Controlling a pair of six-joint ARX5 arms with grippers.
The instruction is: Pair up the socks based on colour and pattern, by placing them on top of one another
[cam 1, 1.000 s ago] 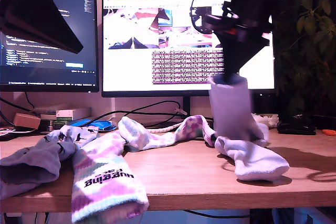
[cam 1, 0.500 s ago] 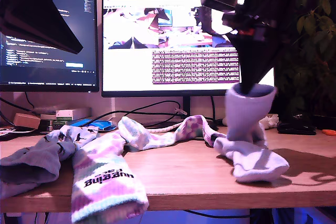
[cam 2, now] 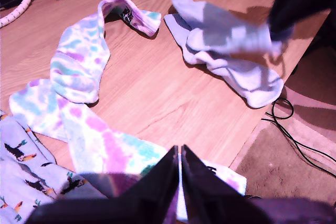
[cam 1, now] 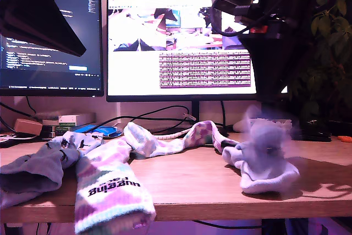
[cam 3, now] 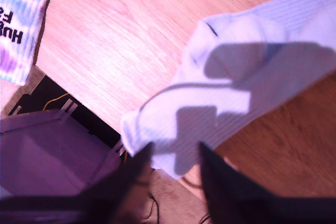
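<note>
Two plain lavender-white socks [cam 1: 267,160] lie heaped at the exterior view's right; the upper one is motion-blurred. My second gripper [cam 3: 173,163] hangs open just above this plain sock [cam 3: 236,77], holding nothing. My first gripper [cam 2: 180,182] is shut and empty, high at the exterior view's upper left [cam 1: 81,51]. Below it lie the two tie-dye socks: one with black cuff lettering [cam 1: 113,191] hangs over the front edge, the other [cam 1: 165,141] stretches toward the middle. The pale lavender socks with small dark figures [cam 1: 44,163] lie at the exterior view's left, and their bird figures [cam 2: 21,171] show in the first wrist view.
Two monitors [cam 1: 181,48] stand behind the wooden table [cam 1: 192,185], with cables [cam 1: 159,116] and small boxes [cam 1: 74,119] at their feet. A plant [cam 1: 324,37] fills the exterior view's right. More cables [cam 2: 294,129] lie on the floor beyond the table's edge.
My second gripper carried a plain sock toward the exterior view's right, then opened. The sock dropped from its jaws onto the other plain sock. My first arm stayed still.
</note>
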